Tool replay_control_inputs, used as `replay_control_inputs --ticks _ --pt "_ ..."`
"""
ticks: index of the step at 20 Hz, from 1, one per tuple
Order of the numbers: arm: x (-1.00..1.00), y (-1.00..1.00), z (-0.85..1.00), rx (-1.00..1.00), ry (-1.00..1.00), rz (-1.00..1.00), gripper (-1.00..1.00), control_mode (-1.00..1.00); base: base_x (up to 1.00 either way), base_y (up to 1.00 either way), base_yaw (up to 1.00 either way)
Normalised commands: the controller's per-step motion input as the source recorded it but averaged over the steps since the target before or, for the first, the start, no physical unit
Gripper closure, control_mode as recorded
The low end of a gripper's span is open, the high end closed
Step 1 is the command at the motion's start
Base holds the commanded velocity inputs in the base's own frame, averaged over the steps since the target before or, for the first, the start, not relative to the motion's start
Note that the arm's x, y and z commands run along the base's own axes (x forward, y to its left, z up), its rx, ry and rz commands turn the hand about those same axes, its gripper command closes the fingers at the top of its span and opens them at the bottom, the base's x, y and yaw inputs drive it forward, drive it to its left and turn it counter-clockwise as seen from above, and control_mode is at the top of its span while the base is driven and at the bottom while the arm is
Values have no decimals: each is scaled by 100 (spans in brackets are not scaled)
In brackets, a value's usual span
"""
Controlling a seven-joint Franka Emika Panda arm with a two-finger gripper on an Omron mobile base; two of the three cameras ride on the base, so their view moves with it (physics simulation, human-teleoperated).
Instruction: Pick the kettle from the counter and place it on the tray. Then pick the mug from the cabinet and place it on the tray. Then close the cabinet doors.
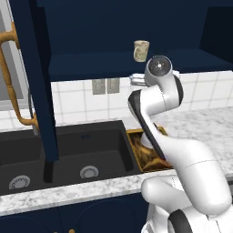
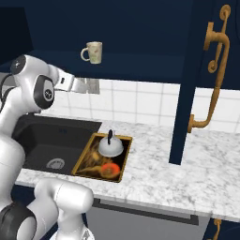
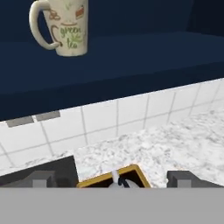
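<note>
While your gripper [image 2: 93,86] hangs in mid-air below the cabinet [image 2: 117,28] shelf, its fingers stand apart with nothing between them; in the hand view the two tips [image 3: 39,178] sit wide at the bottom corners.

The kettle [image 2: 110,146] rests on the tray [image 2: 123,159], silver dome upright, black handle rising above it. The tray lies on the counter [image 2: 187,168], just beside the right edge of the black double sink [image 2: 51,140]. An orange-red round mark [image 2: 110,169] shows on the tray's near half.

The mug [image 2: 93,52] stands upright on the navy shelf inside the cabinet, above and slightly left of the gripper, handle turned to the left in the right base view. Nothing lies between the gripper and the mug.

Both cabinet doors stand open. The right door [image 2: 199,79] projects over the counter, its brass handle [image 2: 213,70] pointing right; the left door [image 1: 34,77] hangs over the sink, edge-on. Two grey wall outlets [image 1: 105,86] sit on the white tiled backsplash [image 2: 140,103].

Green lettering on the mug appears to read "green tea"; you cannot confirm the rest of its print.
</note>
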Motion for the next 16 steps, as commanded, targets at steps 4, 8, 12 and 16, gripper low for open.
replay_control_inputs --ticks 4,8,12,16 --pt "1 16 58 0 0 -13 -100 -100 0 0 0" --pt "16 9 46 4 0 -14 -100 -100 0 0 0" --pt "36 3 10 9 -6 -17 -100 -100 0 0 0" --pt "53 15 1 15 -8 -11 -100 -100 0 0 0"
